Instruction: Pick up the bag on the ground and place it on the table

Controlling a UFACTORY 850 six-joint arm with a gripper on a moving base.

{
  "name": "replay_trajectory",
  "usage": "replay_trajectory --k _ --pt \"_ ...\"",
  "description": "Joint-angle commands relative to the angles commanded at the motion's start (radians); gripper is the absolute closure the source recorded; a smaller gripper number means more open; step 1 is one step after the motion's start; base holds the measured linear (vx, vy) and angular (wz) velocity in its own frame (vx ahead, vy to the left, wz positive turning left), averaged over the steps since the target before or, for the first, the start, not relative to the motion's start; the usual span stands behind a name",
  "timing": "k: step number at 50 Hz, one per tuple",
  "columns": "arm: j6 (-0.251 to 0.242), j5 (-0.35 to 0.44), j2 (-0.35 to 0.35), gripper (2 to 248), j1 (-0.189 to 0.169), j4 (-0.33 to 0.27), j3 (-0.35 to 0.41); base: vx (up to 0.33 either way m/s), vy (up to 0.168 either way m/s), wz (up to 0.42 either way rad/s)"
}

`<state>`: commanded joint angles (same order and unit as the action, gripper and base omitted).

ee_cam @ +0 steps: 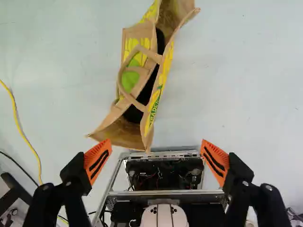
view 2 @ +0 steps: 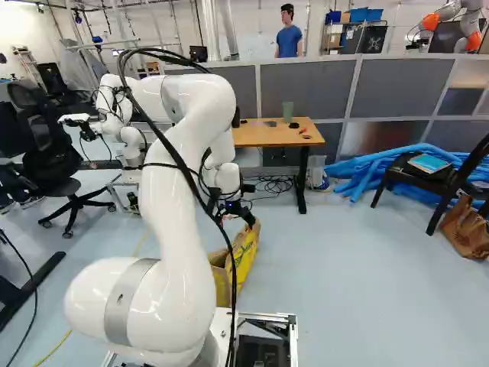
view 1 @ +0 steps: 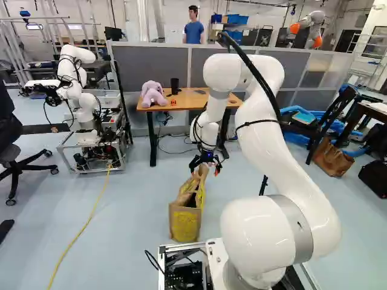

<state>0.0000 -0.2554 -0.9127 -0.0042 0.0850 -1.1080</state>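
The gripper [view 1: 205, 164] hangs over the brown and yellow paper bag [view 1: 184, 222], which stands on the floor ahead of the base. In the wrist view the gripper [ee_cam: 156, 156] is open, its orange-padded fingers wide apart with an edge of the bag between them. Ahead of the fingertips lies the open top of the bag [ee_cam: 157, 99], with a looped handle [ee_cam: 124, 75] folded over one side and something dark inside. The wooden table [view 2: 267, 136] stands beyond the bag, against grey partitions.
On the table are a purple plush toy [view 1: 152, 93] and a dark cup [view 1: 175, 84]. Another robot [view 1: 81, 96] stands at the left. A black chair [view 2: 435, 172], blue tubes [view 2: 355, 170] and another brown bag [view 1: 333, 159] are at the right. A yellow cable [view 1: 86, 225] crosses the floor.
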Motion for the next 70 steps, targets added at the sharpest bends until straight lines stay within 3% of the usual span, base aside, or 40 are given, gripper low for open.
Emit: replay_trajectory --k 70 --pt "0.000 0.000 -0.293 3 0.017 0.000 -0.256 0.000 0.000 0.000"
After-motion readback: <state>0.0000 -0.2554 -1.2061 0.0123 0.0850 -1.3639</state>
